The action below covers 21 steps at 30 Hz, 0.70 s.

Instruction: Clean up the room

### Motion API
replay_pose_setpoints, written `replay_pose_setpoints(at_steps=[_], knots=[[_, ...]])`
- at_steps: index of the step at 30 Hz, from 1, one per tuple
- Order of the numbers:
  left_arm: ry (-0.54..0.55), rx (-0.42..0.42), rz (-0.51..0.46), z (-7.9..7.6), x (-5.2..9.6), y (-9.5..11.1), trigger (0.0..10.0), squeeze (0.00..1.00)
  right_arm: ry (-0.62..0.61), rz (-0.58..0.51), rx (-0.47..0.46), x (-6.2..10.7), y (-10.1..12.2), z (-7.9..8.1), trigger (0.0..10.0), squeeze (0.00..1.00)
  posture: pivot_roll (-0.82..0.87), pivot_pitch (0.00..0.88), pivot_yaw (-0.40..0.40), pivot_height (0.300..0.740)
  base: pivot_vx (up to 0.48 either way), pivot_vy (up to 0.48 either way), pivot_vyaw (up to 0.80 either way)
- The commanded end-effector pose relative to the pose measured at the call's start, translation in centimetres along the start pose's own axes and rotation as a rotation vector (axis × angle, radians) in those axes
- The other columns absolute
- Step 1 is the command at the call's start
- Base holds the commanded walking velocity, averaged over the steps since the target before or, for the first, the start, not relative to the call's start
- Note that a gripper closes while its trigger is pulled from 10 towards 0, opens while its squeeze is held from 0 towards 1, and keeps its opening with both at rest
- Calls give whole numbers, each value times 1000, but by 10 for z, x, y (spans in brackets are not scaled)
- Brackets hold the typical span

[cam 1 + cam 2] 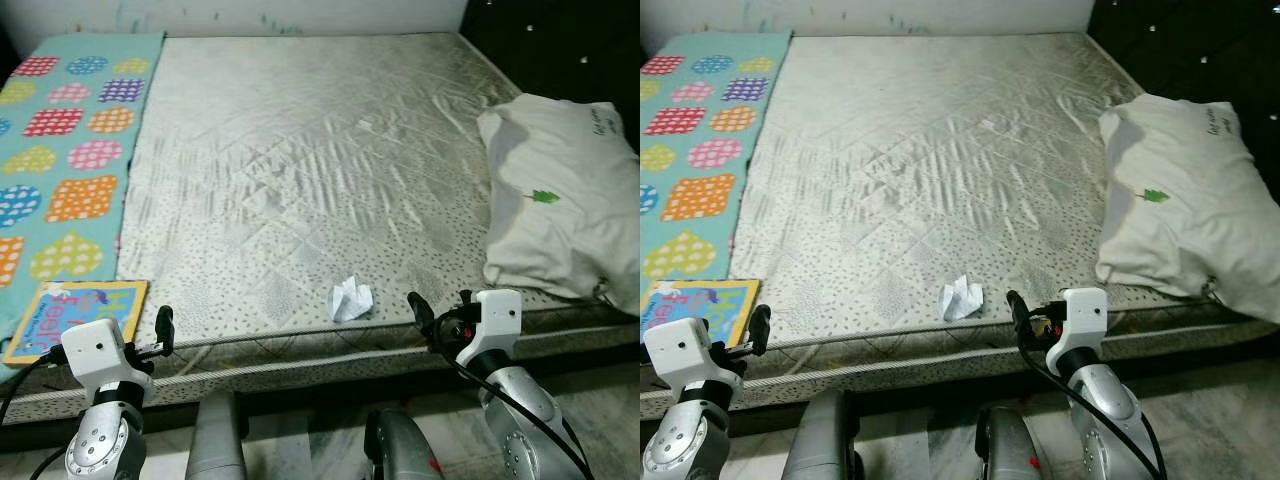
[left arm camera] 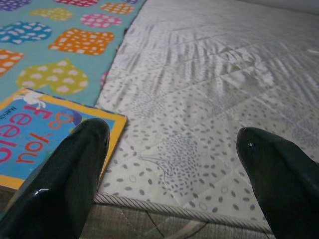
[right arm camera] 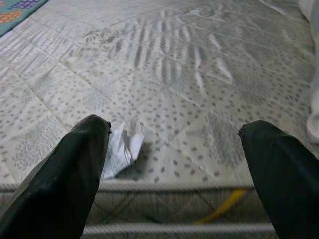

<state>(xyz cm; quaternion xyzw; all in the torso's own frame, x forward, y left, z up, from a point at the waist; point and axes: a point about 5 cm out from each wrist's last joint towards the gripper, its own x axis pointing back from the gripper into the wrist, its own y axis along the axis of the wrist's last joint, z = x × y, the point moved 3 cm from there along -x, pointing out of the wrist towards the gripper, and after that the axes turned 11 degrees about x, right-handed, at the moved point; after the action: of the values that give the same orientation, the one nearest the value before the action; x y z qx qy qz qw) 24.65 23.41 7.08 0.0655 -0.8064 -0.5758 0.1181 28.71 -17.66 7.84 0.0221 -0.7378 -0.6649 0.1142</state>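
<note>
**Paper wad lay just off the right gripper, at the mattress's near edge**

Near the front edge of the mattress (image 1: 300, 150), a little right of its middle, sat a crumpled paper (image 1: 351, 298), white and roughly as wide as long, so no long axis governed the grasp. The right gripper (image 3: 174, 154) hovered at that same edge with fingers (image 3: 75, 169) spread wide and holding nothing; the paper lay ahead of it and toward the robot's left, close by. The left gripper (image 2: 174, 164), likewise spread and empty, hung at the front left corner beside a book (image 1: 75, 315), well apart from the paper. The right arm was plainly the nearer, and the pickup would probably need it to shift left and reach forward over the edge.

From the head views, the whole layout read clearly: a patterned mat (image 1: 60, 150) along the left side and a pillow (image 1: 560, 200) at the right edge. The right wrist view added the fine detail, with the paper peeking out just past one fingertip, not between the two. The left wrist view showed the book's corner overhanging the mattress seam.
</note>
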Motion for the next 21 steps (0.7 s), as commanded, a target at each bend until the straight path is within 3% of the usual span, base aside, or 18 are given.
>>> replay_pose_setpoints(at_steps=[1,6,13,21], knots=[[19,-4,17,5,1,-3,10000,0,8,17,-2,1,-3,1,10000,0,-68,140,-28,558,0,0,0],[18,-1,19,5,1,-3,10000,0,12,17,-3,1,-2,1,10000,0,-68,140,-28,530,0,0,0],[13,0,20,3,1,-3,10000,0,35,20,22,0,-2,4,10000,0,-68,140,-28,530,0,0,0],[-5,-1,25,0,1,-3,10000,0,47,9,37,0,0,6,10000,0,-68,150,-30,530,0,0,762]])
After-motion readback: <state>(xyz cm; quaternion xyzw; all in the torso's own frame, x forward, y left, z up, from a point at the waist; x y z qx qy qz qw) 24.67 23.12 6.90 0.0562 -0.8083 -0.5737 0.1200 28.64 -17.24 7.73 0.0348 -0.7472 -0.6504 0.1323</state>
